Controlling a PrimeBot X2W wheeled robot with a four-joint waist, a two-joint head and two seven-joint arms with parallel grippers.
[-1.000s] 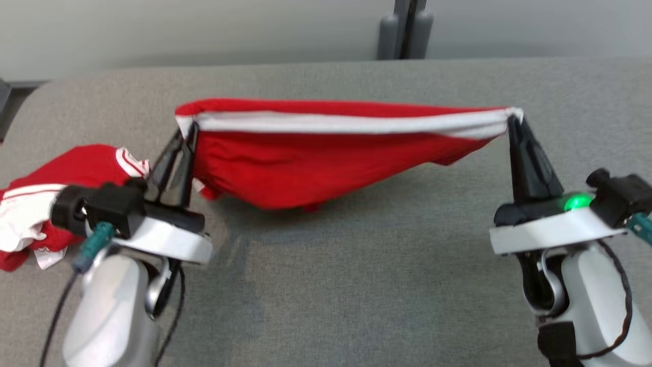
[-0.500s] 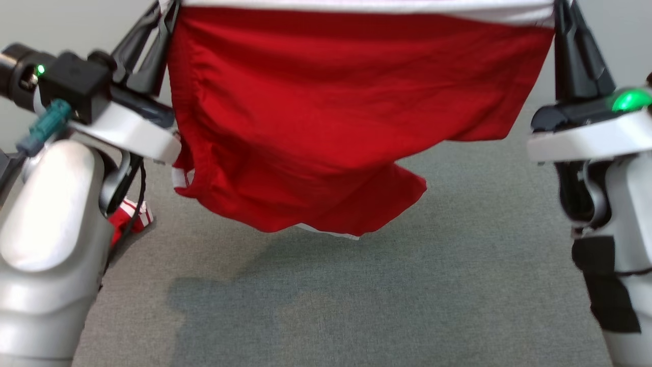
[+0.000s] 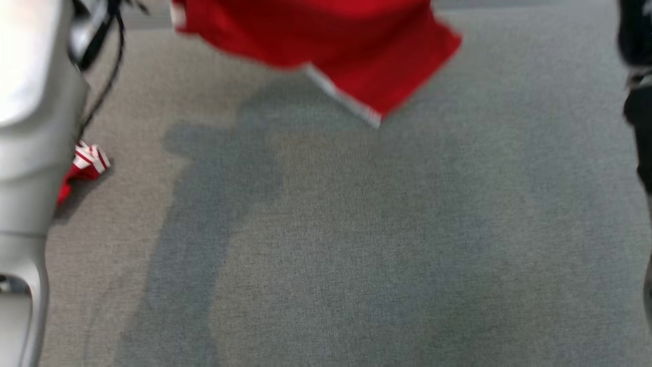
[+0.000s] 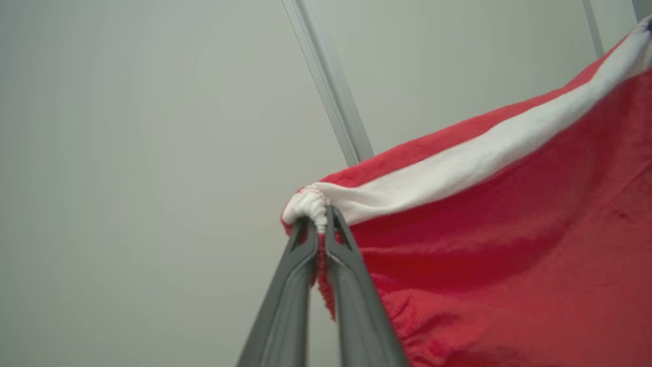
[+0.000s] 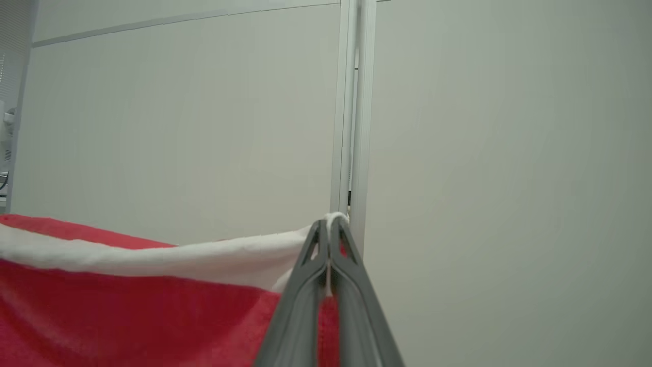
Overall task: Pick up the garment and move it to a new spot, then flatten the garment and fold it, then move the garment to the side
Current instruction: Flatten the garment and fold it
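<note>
Surface: a grey fabric-covered counter [image 3: 356, 244] spans the head view, with a broad dark shadow across its middle.
Background: a pale panelled wall [image 5: 484, 153] with an upright metal strip stands behind both wrist views.
Garment [image 3: 356, 46]: red cloth with a white band along its top edge, stretched and hanging above the counter. Its blurred lower corner shows at the top centre of the head view.
Left fingers [image 4: 295, 285]: together, clamped on the bunched white band at one corner.
Right fingers [image 5: 351, 306]: together, pinching the band's other end.
Other cloth [image 3: 86, 163]: a small red-and-white striped piece lies on the counter at the left edge, beside the pale left forearm [image 3: 25, 127].
</note>
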